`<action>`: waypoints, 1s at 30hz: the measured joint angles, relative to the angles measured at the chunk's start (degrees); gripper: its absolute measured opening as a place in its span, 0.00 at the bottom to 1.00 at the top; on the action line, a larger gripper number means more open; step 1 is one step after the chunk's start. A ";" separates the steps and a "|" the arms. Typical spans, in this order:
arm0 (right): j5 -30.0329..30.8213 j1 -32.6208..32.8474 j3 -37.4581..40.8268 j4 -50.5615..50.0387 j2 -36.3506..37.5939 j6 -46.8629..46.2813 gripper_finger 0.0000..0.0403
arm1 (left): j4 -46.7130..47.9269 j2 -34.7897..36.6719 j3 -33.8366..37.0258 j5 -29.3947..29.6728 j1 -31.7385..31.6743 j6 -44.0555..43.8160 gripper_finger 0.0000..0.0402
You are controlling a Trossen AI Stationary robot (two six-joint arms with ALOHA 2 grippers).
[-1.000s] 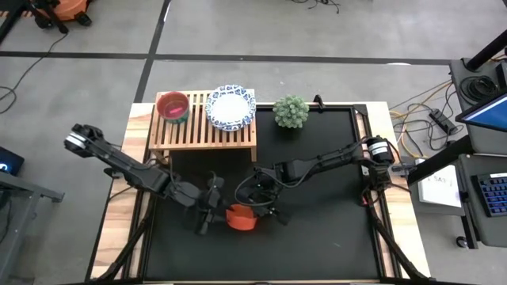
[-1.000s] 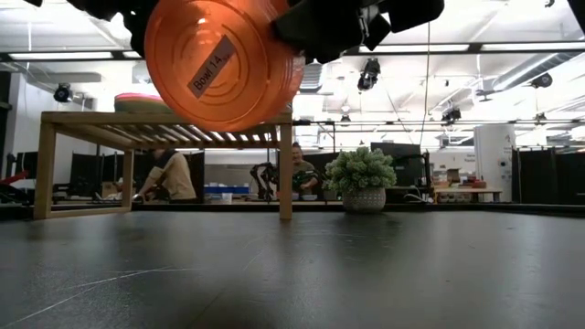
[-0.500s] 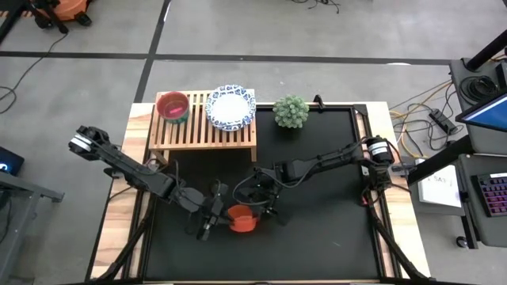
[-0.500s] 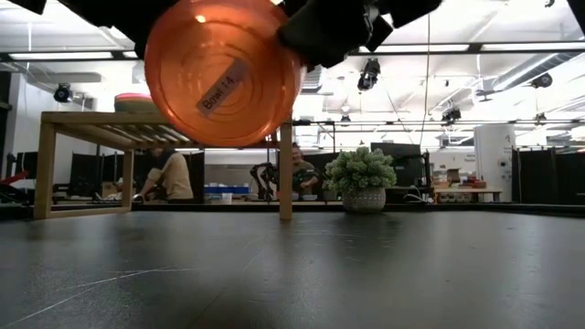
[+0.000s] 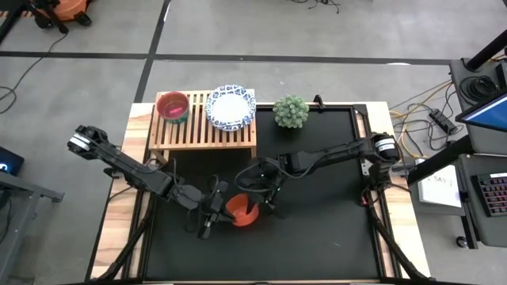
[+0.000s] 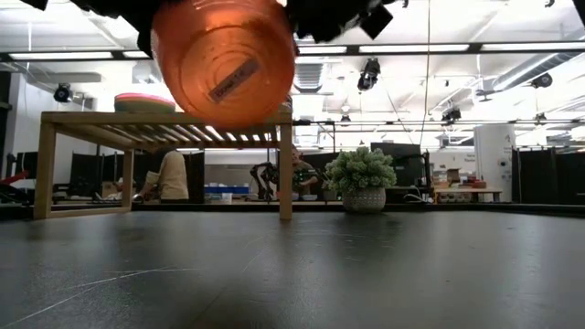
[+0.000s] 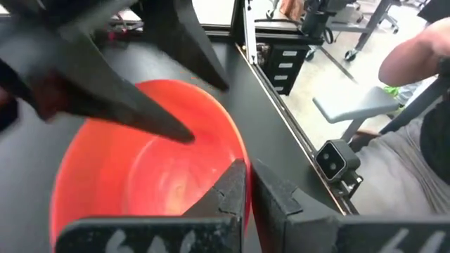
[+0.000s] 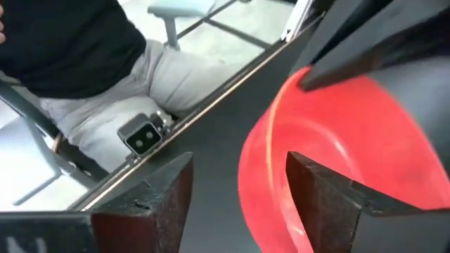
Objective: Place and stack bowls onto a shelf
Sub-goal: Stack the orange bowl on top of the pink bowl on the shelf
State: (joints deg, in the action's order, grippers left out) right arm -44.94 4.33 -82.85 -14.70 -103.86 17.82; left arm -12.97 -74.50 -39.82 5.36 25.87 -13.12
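A red-orange bowl [image 5: 242,212] hangs over the black mat, left of the table's middle. In the low view the bowl [image 6: 224,59] shows its labelled bottom, well above the table. My left gripper [image 5: 219,207] is at the bowl's left side and is shut on it. My right gripper [image 5: 265,200] stands open at the bowl's right side, and the bowl's rim [image 8: 271,137] lies between its spread fingers. The wooden shelf [image 5: 202,133] at the far left carries a red bowl nested in a green one [image 5: 173,106] and a white bowl with a blue rim [image 5: 230,108]. My left gripper pinches the bowl's rim [image 7: 238,156], one finger inside the bowl and one outside. The fingers come from the table's left, slanting a little downward. The bowl is lifted clear of the table and tipped, its bottom toward the near edge. My right gripper: I cannot tell whether its open fingers [image 8: 320,186] touch the rim.
A small potted plant [image 5: 291,111] stands to the right of the shelf at the far edge. The black mat [image 5: 325,237] lies bare to the right and near side. A seated person [image 7: 422,91] shows beyond the table's near edge.
My left gripper has shut on the bowl's rim. My right gripper has opened, let go of the bowl and drawn a little up and toward the far edge. The bowl has stayed clear of the table and turned slightly.
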 joint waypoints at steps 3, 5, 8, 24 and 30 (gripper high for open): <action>-0.10 -0.83 0.02 -0.29 2.62 -0.80 0.55 | 1.88 0.01 -2.15 -0.19 0.26 0.20 0.00; -0.10 -1.32 0.02 -0.61 4.81 -1.42 0.55 | 5.91 0.02 -5.12 -0.32 0.49 0.63 0.00; -0.07 -1.67 0.02 -1.99 8.14 -0.94 0.55 | 17.59 -0.09 -11.38 -0.36 0.61 1.09 0.00; -0.07 -0.77 3.63 -5.88 17.10 3.16 0.55 | 85.88 0.34 -42.45 20.03 1.09 -14.10 0.00; -0.05 -0.84 5.92 -5.49 16.83 3.16 0.55 | 95.38 1.40 -44.64 28.43 1.00 -15.54 0.00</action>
State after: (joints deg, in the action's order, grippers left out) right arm -44.99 3.49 -76.92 -20.19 -87.03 20.98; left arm 82.40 -73.10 -84.47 33.78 26.87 -28.65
